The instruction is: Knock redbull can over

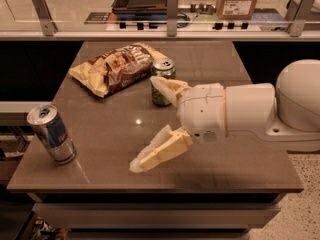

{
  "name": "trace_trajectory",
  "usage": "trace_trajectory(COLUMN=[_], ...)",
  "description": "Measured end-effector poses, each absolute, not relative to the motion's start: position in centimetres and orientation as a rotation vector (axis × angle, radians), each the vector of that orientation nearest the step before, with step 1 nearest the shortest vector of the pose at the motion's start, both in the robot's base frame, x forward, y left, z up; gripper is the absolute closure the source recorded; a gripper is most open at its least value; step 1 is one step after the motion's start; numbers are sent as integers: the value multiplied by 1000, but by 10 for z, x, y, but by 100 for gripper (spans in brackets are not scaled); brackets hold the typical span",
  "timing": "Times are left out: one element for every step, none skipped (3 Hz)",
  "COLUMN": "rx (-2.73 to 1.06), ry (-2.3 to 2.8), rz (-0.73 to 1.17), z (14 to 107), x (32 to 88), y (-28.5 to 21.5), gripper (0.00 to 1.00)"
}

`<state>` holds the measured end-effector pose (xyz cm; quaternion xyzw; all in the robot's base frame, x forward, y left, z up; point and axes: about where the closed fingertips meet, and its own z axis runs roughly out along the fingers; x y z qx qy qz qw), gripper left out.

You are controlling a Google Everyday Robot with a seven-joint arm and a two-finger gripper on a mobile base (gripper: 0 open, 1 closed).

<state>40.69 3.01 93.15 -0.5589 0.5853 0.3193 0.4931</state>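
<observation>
Gripper: hangs above table with fingers spread wide, grasps nothing, points toward redbull can standing near a front corner, well apart from fingertips.

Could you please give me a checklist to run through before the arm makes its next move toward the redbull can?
1. Redbull can standing, not yet knocked over, near the table's front left corner: ok.
2. Gripper open, over the middle of the table, apart from the redbull can: ok.
3. Table surface between gripper and redbull can bare: ok.
4. Green can free of the gripper: cannot tell; the far finger sits right by it.
5. Chip bag out of a leftward sweep: ok, it lies farther back.
6. Room for the redbull can to fall: not ok, the table's edge is close and the can may roll off.
</observation>
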Motion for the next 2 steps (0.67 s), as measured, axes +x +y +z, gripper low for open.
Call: trace_trajectory(rx=[-1322, -1292], ry=[1394, 1355], rz=[823, 890], z=[930, 924], x=[408, 413], y=[57, 82], gripper=[0, 0])
